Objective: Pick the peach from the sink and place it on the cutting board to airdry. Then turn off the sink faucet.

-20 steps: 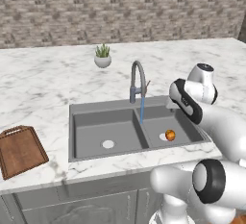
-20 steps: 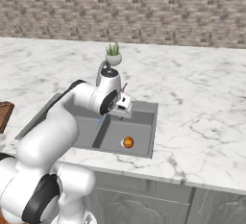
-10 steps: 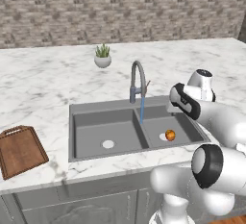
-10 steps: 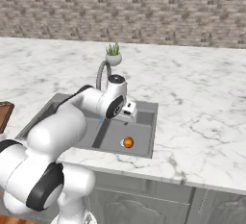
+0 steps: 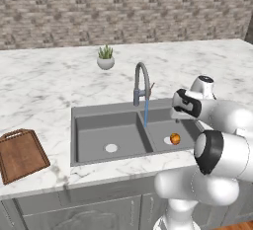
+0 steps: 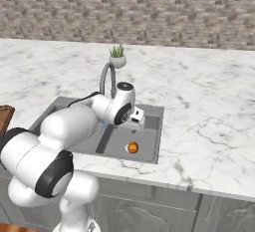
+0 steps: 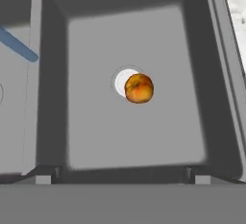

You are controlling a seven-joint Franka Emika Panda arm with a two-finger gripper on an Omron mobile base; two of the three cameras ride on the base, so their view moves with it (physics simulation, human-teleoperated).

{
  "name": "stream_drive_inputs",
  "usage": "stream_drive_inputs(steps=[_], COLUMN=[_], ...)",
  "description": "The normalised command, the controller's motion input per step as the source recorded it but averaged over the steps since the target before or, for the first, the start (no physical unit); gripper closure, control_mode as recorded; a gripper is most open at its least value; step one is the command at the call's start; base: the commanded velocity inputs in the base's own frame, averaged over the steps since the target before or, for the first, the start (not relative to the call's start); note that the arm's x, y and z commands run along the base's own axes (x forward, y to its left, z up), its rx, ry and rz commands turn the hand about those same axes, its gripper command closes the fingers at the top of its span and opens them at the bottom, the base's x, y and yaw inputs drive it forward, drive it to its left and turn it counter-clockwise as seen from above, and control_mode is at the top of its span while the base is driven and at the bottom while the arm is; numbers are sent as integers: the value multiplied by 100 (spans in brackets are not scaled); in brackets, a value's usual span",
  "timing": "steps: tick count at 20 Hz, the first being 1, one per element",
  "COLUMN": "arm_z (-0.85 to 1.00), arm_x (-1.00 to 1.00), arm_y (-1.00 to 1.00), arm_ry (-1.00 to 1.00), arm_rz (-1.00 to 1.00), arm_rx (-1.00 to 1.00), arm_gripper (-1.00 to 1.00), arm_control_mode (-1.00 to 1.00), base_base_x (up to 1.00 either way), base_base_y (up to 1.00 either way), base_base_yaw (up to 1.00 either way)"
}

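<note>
- Two jobs make up the task, and judging by how things lie, neither is done: the fruit has not been picked up and the tap is running.
- The peach [image 7: 139,88] lies on the floor of the right basin of the sink [image 5: 91,121], half over the round pale drain [image 7: 126,81], free of any grip.
- The gripper [image 6: 139,119] hangs above that basin, clear of the fruit; the hand view looks straight down on it, with the two finger tips [image 7: 44,174] spread wide at the basin's near edge, so the jaws are released and empty.
- The cutting board [image 5: 21,154] rests bare on the marble counter [image 5: 49,86] well to the left of the sink, handle loop pointing away from the robot.
- The sink faucet [image 5: 142,83] pours a blue stream of water [image 5: 146,113] near the divider between the basins.
- What is left, on this reading: descend and close on the peach, carry it across to the board, then return to the lever.
- A potted plant [image 5: 105,58] stands behind the faucet, out of the way.
</note>
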Motion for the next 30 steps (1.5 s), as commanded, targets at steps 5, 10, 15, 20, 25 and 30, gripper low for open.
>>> stream_drive_inputs(steps=[5,10,15,20,25,30], arm_z=[-10,-20,-29,-33,-29,-20], arm_x=[32,24,26,28,27,25], arm_y=[0,0,-2,-5,-7,-12], arm_ry=[0,1,1,0,0,1], arm_rz=[0,0,0,0,0,0], arm_rx=[0,0,0,0,0,0], arm_gripper=[-100,-100,-100,-100,-100,-100], arm_control_mode=[-100,-100,-100,-100,-100,-100], base_base_x=[0,0,0,0,0,0], base_base_y=[0,0,0,0,0,0], base_base_yaw=[0,0,0,0,0,0])
